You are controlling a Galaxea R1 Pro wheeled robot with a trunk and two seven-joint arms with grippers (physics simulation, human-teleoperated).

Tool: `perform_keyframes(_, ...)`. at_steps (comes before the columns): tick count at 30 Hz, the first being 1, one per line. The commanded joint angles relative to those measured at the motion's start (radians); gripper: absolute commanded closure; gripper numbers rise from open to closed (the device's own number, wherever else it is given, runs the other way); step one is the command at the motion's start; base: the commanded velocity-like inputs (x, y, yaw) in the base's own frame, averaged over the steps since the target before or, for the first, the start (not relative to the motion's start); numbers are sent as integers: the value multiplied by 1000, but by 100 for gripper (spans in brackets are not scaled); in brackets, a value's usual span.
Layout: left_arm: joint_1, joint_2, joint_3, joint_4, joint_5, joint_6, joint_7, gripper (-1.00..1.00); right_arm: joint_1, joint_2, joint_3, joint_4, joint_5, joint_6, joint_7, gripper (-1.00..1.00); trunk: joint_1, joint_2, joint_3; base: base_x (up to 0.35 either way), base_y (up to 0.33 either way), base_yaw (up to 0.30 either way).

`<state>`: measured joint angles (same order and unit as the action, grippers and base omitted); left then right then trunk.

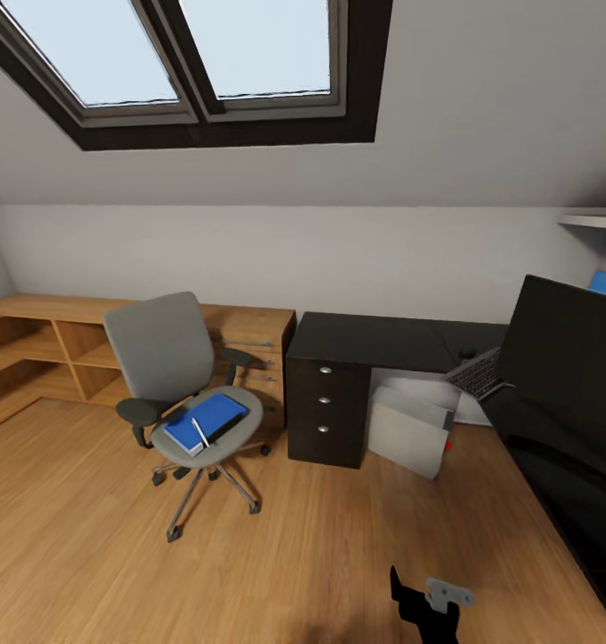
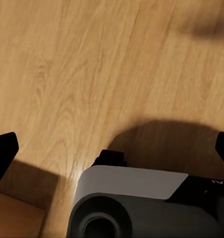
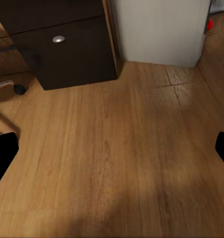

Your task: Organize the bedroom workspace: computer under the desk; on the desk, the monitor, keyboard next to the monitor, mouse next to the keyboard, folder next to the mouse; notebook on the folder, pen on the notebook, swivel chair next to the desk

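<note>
Both our grippers hang spread and empty over the wood floor; the bright blue flat folder (image 1: 206, 421) lies on the grey swivel chair (image 1: 173, 376) ahead-left, nearer our left arm.

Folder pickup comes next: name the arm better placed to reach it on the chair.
Left, likely: the bright blue flat folder lies on the grey upholstered swivel chair, left of centre in the head view. Neither hand is near it.

body: black arm link (image 1: 410, 597) | pale grey bracket (image 1: 450, 592) | black fingertips (image 3: 3, 156) | grey-and-black housing (image 2: 141, 203)
</note>
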<state>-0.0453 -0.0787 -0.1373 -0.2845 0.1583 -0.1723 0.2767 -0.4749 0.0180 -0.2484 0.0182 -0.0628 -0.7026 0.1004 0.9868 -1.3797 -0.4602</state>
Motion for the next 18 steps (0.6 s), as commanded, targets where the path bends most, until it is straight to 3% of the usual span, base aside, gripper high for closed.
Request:
perform_keyframes(1,-1,0,-9,1,10,-4,5,-100,1,-1,-6,2,-7,-4,9,-100,-4,7,2,-3,-1,0)
perform_keyframes(16,-1,1,-8,1,10,-5,4,-100,18,6,-5,2,-5,-6,5,-100,-62,112,48,0,0,0)
perform_keyframes(18,-1,0,-9,2,10,-47,3,-100,18,8,-6,3,-6,-6,5,-100,-62,112,48,0,0,-3)
